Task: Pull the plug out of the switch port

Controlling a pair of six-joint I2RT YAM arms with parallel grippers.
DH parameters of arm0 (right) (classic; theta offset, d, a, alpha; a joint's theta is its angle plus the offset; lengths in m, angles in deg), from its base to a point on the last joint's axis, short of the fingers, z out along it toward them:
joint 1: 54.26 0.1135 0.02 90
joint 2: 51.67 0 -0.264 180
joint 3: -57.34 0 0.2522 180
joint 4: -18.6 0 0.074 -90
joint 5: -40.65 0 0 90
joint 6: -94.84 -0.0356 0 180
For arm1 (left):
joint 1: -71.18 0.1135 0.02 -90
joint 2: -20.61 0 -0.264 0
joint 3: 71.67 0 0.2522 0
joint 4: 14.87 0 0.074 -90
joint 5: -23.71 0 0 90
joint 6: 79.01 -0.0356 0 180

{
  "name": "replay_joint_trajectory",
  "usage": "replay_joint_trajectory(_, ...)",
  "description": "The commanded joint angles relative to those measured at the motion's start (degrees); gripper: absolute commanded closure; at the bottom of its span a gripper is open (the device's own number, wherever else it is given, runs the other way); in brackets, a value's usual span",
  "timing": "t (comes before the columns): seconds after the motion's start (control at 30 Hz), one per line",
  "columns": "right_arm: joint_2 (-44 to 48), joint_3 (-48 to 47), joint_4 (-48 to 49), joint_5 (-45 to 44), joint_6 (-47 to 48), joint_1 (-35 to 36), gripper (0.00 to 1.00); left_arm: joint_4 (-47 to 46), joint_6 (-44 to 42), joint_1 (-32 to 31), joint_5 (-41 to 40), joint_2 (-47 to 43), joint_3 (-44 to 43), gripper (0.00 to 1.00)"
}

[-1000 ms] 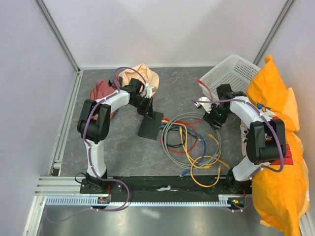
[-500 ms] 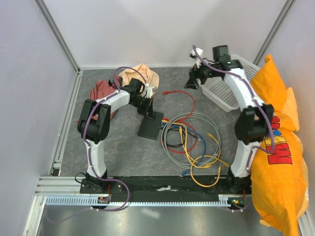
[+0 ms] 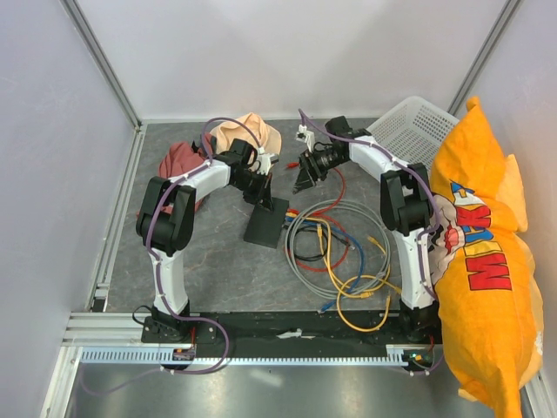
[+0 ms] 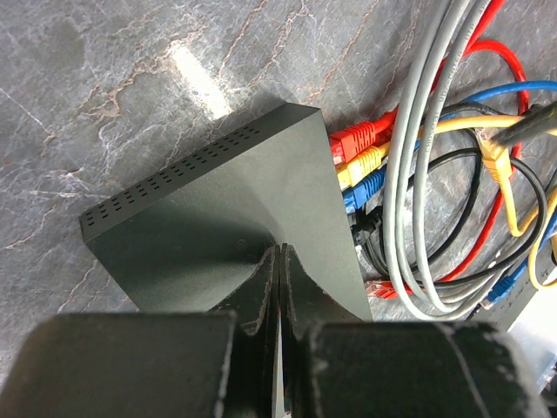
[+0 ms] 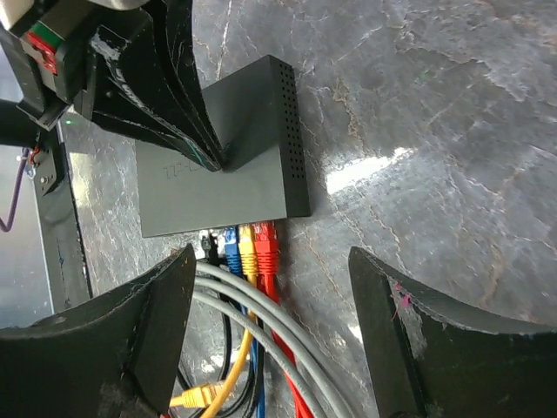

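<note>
The switch is a flat black box on the grey table. My left gripper is shut, its tips pressed down on the switch top. Red, yellow, blue and black plugs sit side by side in the ports along one edge of the switch. My right gripper hovers open above those plugs, the red one roughly between its fingers, touching nothing. In the top view it hangs just behind the switch.
A tangle of grey, red, yellow, blue and black cables lies right of the switch. A peach hat and dark red cloth lie behind the left arm. A white basket and big orange bag fill the right side.
My right arm swung from the cable tangle up to the basket, then left, and now hovers by the switch's ports with wider jaws. The left gripper and switch stayed put.
</note>
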Motion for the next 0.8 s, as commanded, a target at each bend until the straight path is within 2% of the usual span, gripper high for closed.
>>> replay_joint_trajectory(0.0,-2.7,-0.5,0.2,2.3,0.3,0.1,0.22,4.0,-3.6,-0.6,-6.4,1.2,1.3,0.98)
replay_joint_trajectory(0.2,-6.5,-0.3,-0.8,0.5,0.2,1.1,0.30,4.7,-3.4,-0.3,-5.2,0.0,2.7,0.98)
replay_joint_trajectory(0.4,-8.8,-0.3,-3.2,2.9,1.2,1.9,0.35,4.9,-4.1,-0.2,-5.8,0.1,2.5,0.98)
replay_joint_trajectory(0.77,-9.5,2.3,-4.4,3.0,0.6,3.7,0.40,4.9,-4.3,-0.3,-5.9,0.3,2.9,0.98)
